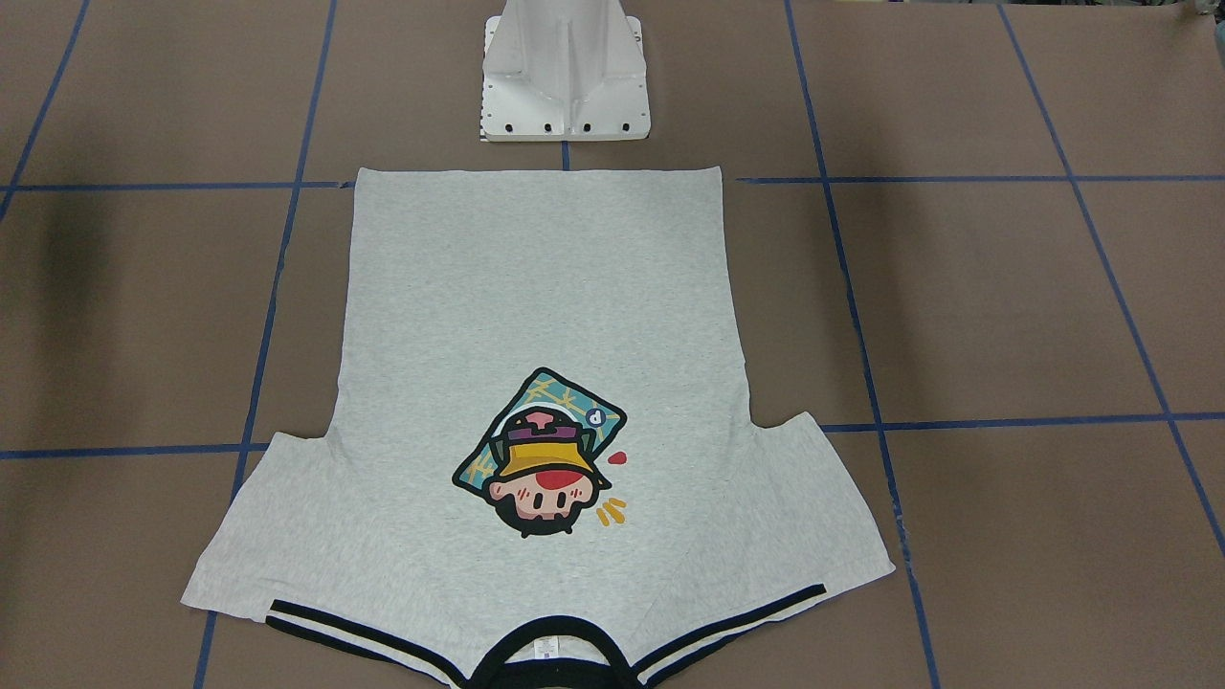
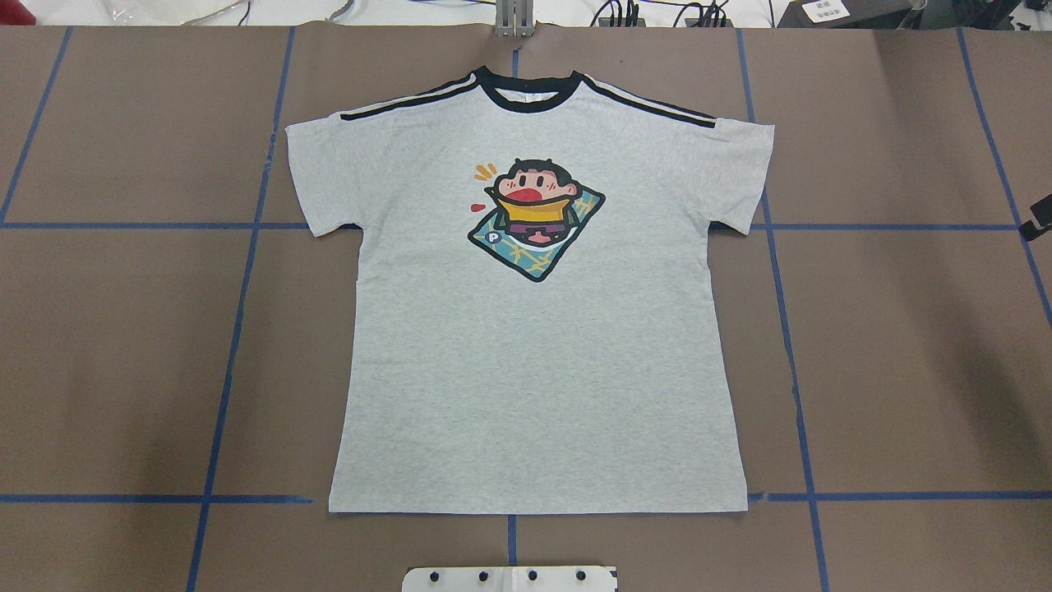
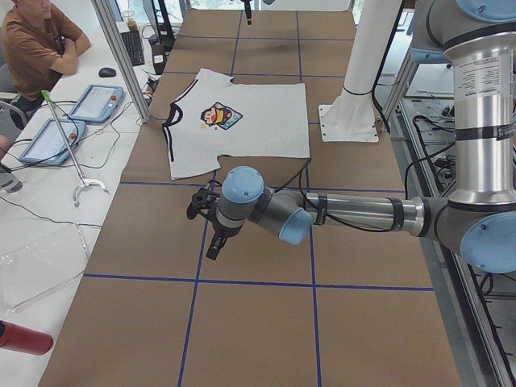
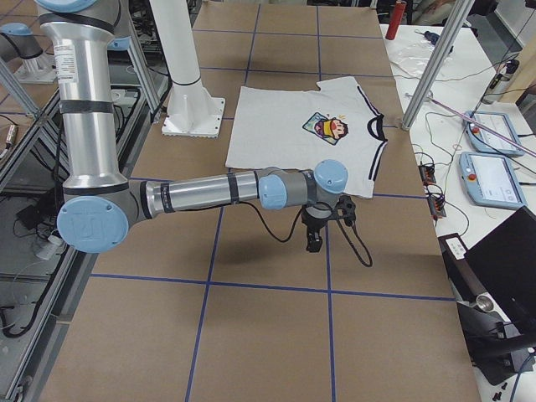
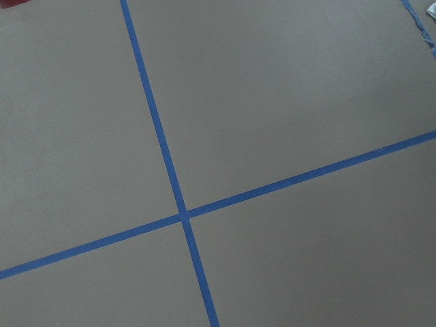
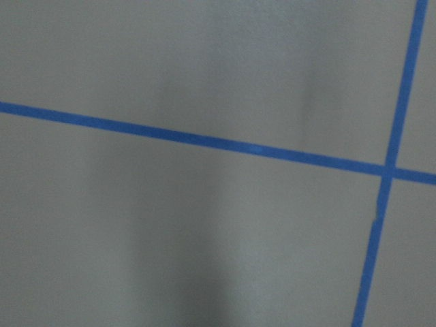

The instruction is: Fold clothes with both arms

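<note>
The light grey T-shirt (image 2: 534, 353) lies flat and spread out, print side up, in the middle of the table, collar away from the robot. It also shows in the front view (image 1: 536, 287) and both side views (image 3: 258, 137) (image 4: 285, 142). My left gripper (image 3: 212, 251) hangs over bare table well off the shirt's left side, fingers pointing down. My right gripper (image 4: 312, 244) hangs over bare table off the shirt's right side. I cannot tell whether either is open or shut. Both wrist views show brown table and blue tape, the left one also a bit of something red and of something white at its top corners.
The white pedestal base (image 1: 565, 86) stands just behind the shirt's hem. Blue tape lines (image 2: 238, 312) grid the brown table. A person (image 3: 36, 44), tablets (image 3: 97, 101) and a red bottle (image 3: 24, 339) are at the far side bench.
</note>
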